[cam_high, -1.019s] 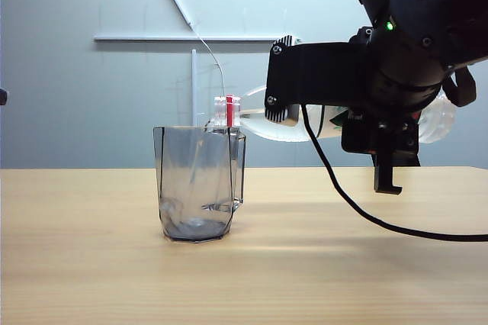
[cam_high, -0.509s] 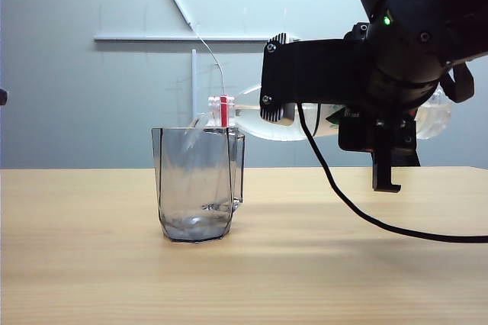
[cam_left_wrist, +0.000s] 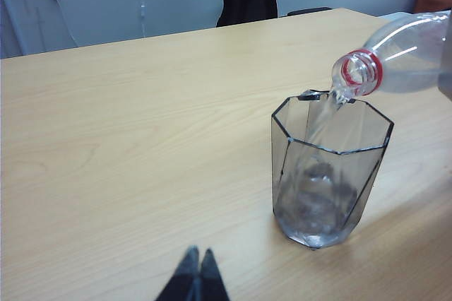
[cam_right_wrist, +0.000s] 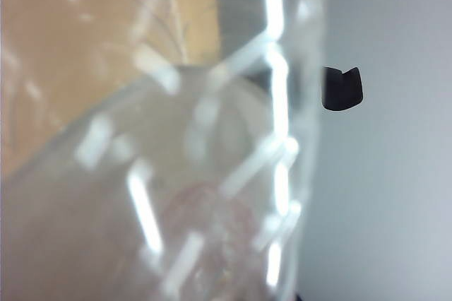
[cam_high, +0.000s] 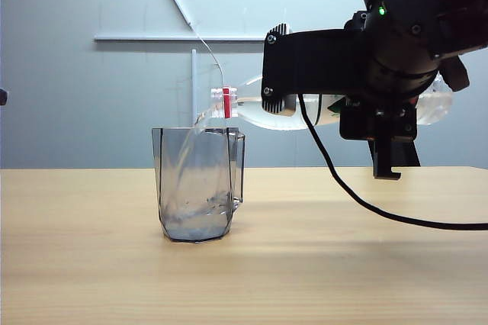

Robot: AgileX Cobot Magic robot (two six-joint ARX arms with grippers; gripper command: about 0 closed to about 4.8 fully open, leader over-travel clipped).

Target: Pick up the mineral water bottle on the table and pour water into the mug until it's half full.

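Exterior view shows the wide tan desk (cam_high: 91, 264) first, with the right arm hanging over its right side. The right fingers (cam_high: 347, 104) are clamped on the bottle (cam_high: 286, 115), which lies almost flat in the air. Its long line runs sideways, with the fat end by the arm and the red neck ring pointing left at the mug (cam_high: 198, 184). The bottle mouth sits just above the mug's rim, a bit inside its near edge.

That is the thing that matters now: the mouth is over the mug, so water (cam_high: 200, 120) falls in a thin stream and lands inside. I think the mug is still under half full, so the pour should go on with the bottle held this way, and then tip back up.

From the left wrist view, the left fingers (cam_left_wrist: 196, 273) are pressed together, low over the desk, well apart from the mug (cam_left_wrist: 328, 174). The right arm is the one doing the job.
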